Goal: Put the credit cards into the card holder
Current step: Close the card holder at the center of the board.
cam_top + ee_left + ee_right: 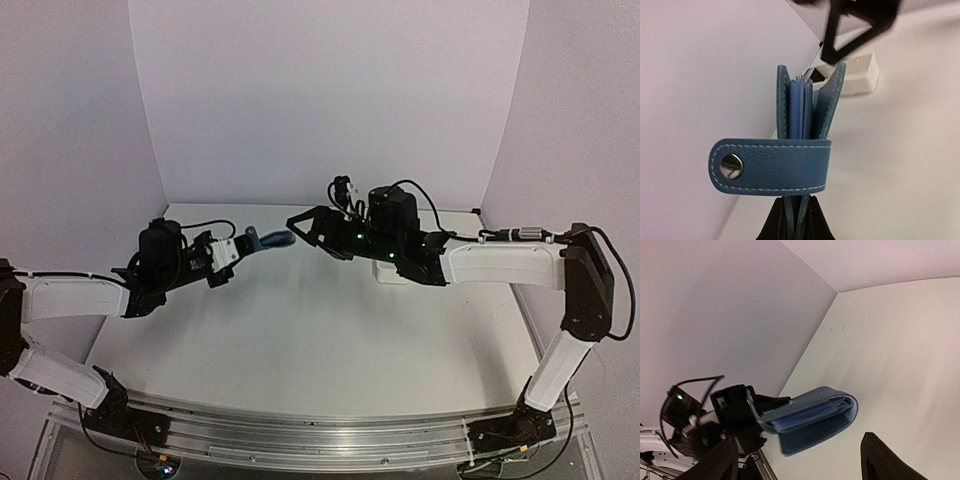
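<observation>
Two arms are meeting mid-air. The left fingers are pinching the small blue folding leather card holder. The right fingers, spread wide just beside it, are gripping nothing. Likely next: a handover to the right fingers.

Soft, pink-tinged light leaves only faint shadows on the bench. The overhead view bows at its edges; in the left wrist view the white tray goes soft behind the card holder.

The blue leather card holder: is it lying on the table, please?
No, the left gripper holds the blue card holder in mid-air.
</observation>
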`<state>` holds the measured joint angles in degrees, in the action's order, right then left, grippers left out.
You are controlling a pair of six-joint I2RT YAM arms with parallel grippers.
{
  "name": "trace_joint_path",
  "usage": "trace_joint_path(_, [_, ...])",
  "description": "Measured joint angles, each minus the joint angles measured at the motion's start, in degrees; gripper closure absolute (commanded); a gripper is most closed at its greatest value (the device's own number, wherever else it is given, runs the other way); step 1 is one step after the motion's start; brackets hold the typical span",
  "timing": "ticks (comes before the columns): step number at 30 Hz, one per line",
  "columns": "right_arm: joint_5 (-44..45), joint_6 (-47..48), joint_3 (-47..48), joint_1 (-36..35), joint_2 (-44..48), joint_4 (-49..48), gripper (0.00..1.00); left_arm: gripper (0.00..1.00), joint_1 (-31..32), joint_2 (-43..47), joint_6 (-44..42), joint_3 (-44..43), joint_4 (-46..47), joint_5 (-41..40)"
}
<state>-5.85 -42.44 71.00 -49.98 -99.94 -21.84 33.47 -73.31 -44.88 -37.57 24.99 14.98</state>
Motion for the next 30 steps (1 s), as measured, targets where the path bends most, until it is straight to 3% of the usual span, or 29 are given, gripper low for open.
trace_joint_path(3, [-2.3,-5.7,0.2,1.0,-0.1,0.7,0.14,1.0,0.1,-2.1,-17.4,7.1,9.6,-2.8])
trace_joint_path(6, [-4.0,-11.4,2.4,1.7,-1.6,2.0,0.02,1.0,0.1,-5.3,-30.3,9.7,17.9,-4.6])
trace_joint_path(15, [-7.9,-21.7,9.7,1.7,-12.8,5.4,0.06,1.0,1.9,-6.1,-45.5,9.9,31.0,-4.6])
trace_joint_path(18, [-9.1,-22.0,11.9,1.7,-14.7,5.4,0.21,1.0,2.2,-6.4,-47.3,10.1,31.0,-4.7])
trace_joint_path(21, [-10.6,-22.0,13.8,1.7,-15.4,4.7,0.5,1.0,2.5,-6.4,-48.1,10.2,31.6,-4.6])
trace_joint_path(26, [-13.6,-23.2,14.3,1.7,-15.7,1.0,0.86,1.0,2.6,-6.5,-48.4,10.2,32.0,-4.8])
trace_joint_path(27, [-14.0,-23.2,14.5,1.8,-16.0,0.3,0.94,0.93,2.5,-6.6,-48.4,10.2,32.0,-5.0])
trace_joint_path(30, [-14.8,-23.3,14.7,2.0,-16.3,-1.1,1.0,0.32,2.6,-6.7,-48.1,10.2,30.5,-5.8])
